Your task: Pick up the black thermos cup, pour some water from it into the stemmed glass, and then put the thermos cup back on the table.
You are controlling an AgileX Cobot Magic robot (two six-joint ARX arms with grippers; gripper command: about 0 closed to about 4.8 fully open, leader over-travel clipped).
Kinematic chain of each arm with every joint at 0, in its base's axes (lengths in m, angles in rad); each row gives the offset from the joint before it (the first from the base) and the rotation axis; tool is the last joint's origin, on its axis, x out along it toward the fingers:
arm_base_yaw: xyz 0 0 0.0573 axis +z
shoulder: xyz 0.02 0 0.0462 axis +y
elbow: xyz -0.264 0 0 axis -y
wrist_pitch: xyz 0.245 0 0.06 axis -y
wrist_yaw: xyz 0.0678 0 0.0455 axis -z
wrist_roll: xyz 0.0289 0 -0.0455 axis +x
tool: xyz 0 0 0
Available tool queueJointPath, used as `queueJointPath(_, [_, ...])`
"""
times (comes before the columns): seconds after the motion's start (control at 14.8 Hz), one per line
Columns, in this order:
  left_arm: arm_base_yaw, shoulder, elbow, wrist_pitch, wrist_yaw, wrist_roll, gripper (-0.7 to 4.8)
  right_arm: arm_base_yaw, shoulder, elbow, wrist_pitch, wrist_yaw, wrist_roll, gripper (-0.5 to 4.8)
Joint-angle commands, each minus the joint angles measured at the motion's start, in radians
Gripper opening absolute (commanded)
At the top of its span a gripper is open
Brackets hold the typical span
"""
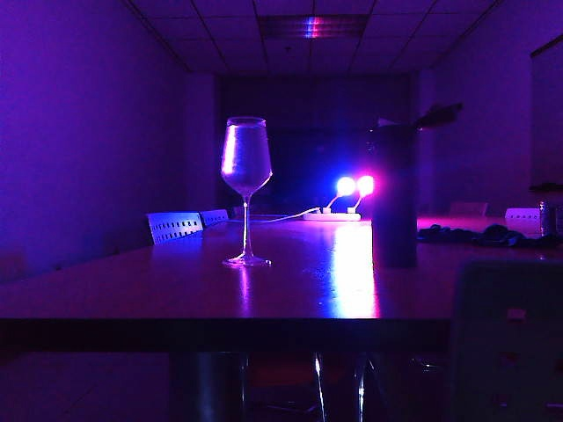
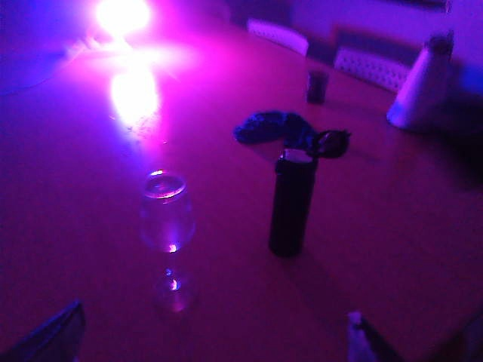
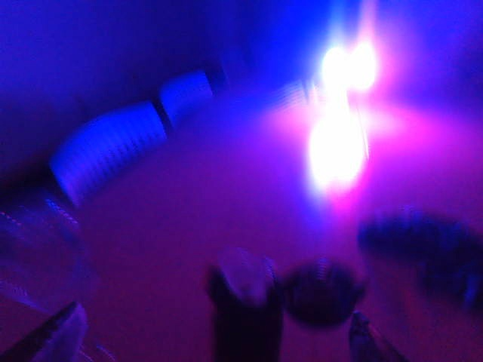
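Note:
The black thermos cup (image 1: 393, 198) stands upright on the table (image 1: 132, 294), its flip lid (image 1: 440, 114) open and jutting sideways. The stemmed glass (image 1: 246, 167) stands upright to its left, well apart from it. Neither arm shows in the exterior view. In the left wrist view my left gripper (image 2: 211, 345) hovers open above the table, short of the glass (image 2: 166, 219) and the thermos cup (image 2: 293, 204). The blurred right wrist view shows my right gripper (image 3: 215, 343) open, with the thermos cup (image 3: 245, 313) ahead between its fingertips (image 3: 60, 335), untouched. The glass (image 3: 34, 256) is off to one side.
Two bright lamps (image 1: 354, 185) on a power strip glare at the table's far end. A dark crumpled cloth (image 1: 479, 235) lies behind the thermos cup, with a small dark cup (image 2: 317, 87) and a pale cone-shaped thing (image 2: 423, 90) farther off. Chair backs (image 1: 174, 226) line the far side.

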Motion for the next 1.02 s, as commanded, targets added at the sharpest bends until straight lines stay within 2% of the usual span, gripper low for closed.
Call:
queueJointPath(0.07, [0.0,-0.201,0.002,-0.226,0.0,-0.067,4.79,0.008,-0.369,0.003,-0.23,0.003,-0.005,4.79])
queueJointPath(0.41, [0.0,-0.54,-0.029,-0.457,0.002,-0.067,4.79,0.007,-0.901,0.003,-0.796,-0.049,-0.004,4.79])
queueJointPath(0.54, [0.0,-0.659,-0.164,-0.523,0.034,-0.134,4.79,0.004,-1.058,-0.022,-0.959,-0.111,0.001,4.79])
queueJointPath(0.61, [0.0,-0.719,-0.276,-0.497,0.045,-0.152,4.79,0.0,-1.061,-0.043,-1.031,-0.118,0.009,4.79])
queueJointPath(0.68, [0.0,-0.787,-0.401,-0.425,0.07,-0.167,4.79,-0.002,-1.04,-0.084,-1.035,-0.169,0.018,4.79])
queueJointPath(0.75, [0.0,-0.846,-0.531,-0.294,0.085,-0.213,4.79,-0.002,-1.038,-0.161,-0.956,-0.252,0.043,4.79])
queueJointPath(0.88, [0.0,-0.833,-0.685,-0.102,0.032,-0.225,4.79,-0.003,-1.04,-0.364,-0.702,-0.328,0.124,4.79])
queueJointPath(1.02, [0.002,-0.832,-0.858,0.125,-0.007,-0.243,4.79,0.001,-1.032,-0.59,-0.443,-0.333,0.227,4.79])
